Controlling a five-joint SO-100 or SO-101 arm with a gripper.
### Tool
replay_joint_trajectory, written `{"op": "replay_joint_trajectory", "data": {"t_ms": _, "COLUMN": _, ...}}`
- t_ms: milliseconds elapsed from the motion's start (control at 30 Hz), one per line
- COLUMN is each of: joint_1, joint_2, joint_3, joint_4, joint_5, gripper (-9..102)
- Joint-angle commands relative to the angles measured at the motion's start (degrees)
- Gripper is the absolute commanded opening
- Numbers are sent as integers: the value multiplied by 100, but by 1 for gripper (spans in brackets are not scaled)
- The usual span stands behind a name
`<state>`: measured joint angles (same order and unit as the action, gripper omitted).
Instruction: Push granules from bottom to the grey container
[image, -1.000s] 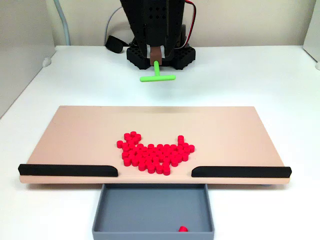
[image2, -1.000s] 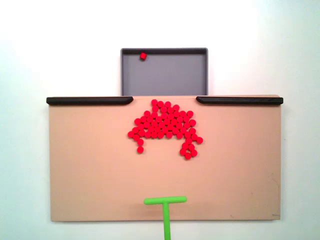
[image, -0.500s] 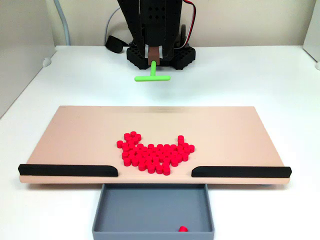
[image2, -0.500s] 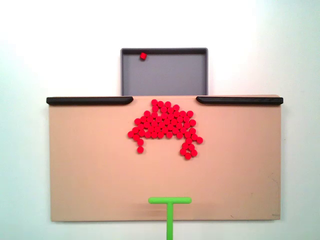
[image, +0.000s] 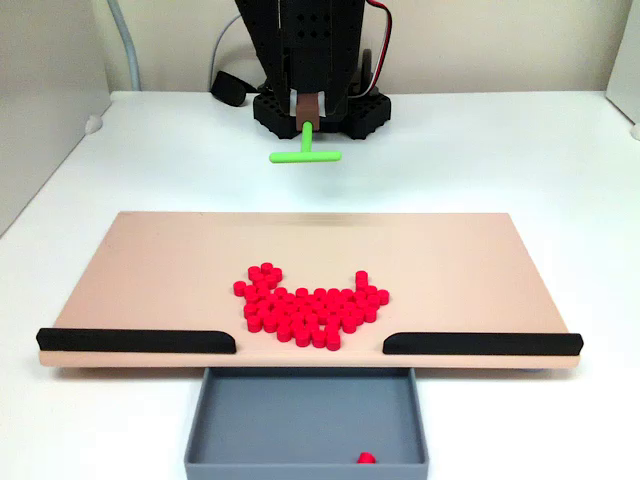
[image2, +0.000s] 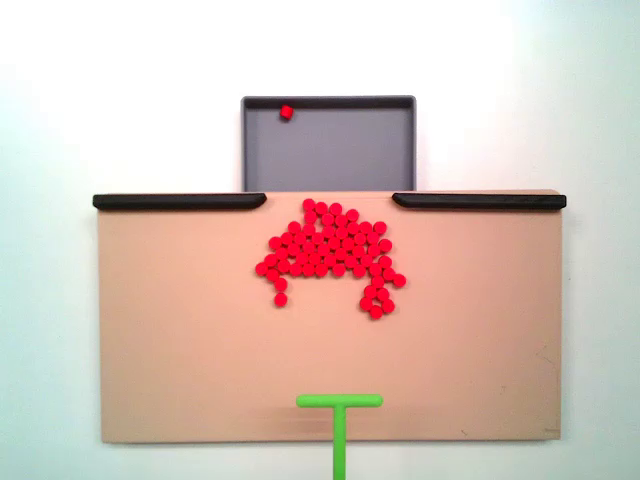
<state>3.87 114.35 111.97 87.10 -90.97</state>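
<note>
The granules (image2: 331, 253) sit in one loose red cluster on the tan board (image2: 180, 330), bunched just short of the gap between the two black strips (image2: 180, 201) and right in front of the grey container (image2: 330, 150), with two little tails trailing back toward the arm side. One stray bead (image2: 286, 111) is already inside the tray, near its far wall in the top-down fixed view and by the near wall in the front fixed view (image: 366, 459). Compared with a second ago the pile hasn't budged at all; the only thing that moved is the green T-shaped pusher (image2: 339, 403), which shifted a bit sideways (leftward from the front, rightward from above) and has sat still for the last half second. Its crossbar hangs over the board's arm-side edge, well apart from the beads, not touching any. From the front, the black arm (image: 305, 40) stands upright over its base at the back of the table, and the gripper (image: 308, 112) points down toward the camera with the pusher's stem (image: 305, 135) coming out of it, so it's clamped on the tool. Everything rests on a plain white table (image: 500, 160), with a pale wall behind and a couple of cables (image: 225, 45) running behind the arm.
</note>
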Motion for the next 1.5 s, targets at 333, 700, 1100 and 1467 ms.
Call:
{"op": "replay_joint_trajectory", "data": {"t_ms": 333, "joint_1": 35, "joint_2": 18, "joint_3": -53, "joint_4": -26, "joint_5": -18, "gripper": 0}}
{"op": "replay_joint_trajectory", "data": {"t_ms": 700, "joint_1": 97, "joint_2": -44, "joint_3": -53, "joint_4": -26, "joint_5": -88, "gripper": 0}}
{"op": "replay_joint_trajectory", "data": {"t_ms": 1100, "joint_1": 105, "joint_2": -79, "joint_3": -53, "joint_4": -26, "joint_5": -35, "gripper": 0}}
{"op": "replay_joint_trajectory", "data": {"t_ms": 1467, "joint_1": 281, "joint_2": -158, "joint_3": -53, "joint_4": -35, "joint_5": -158, "gripper": 0}}
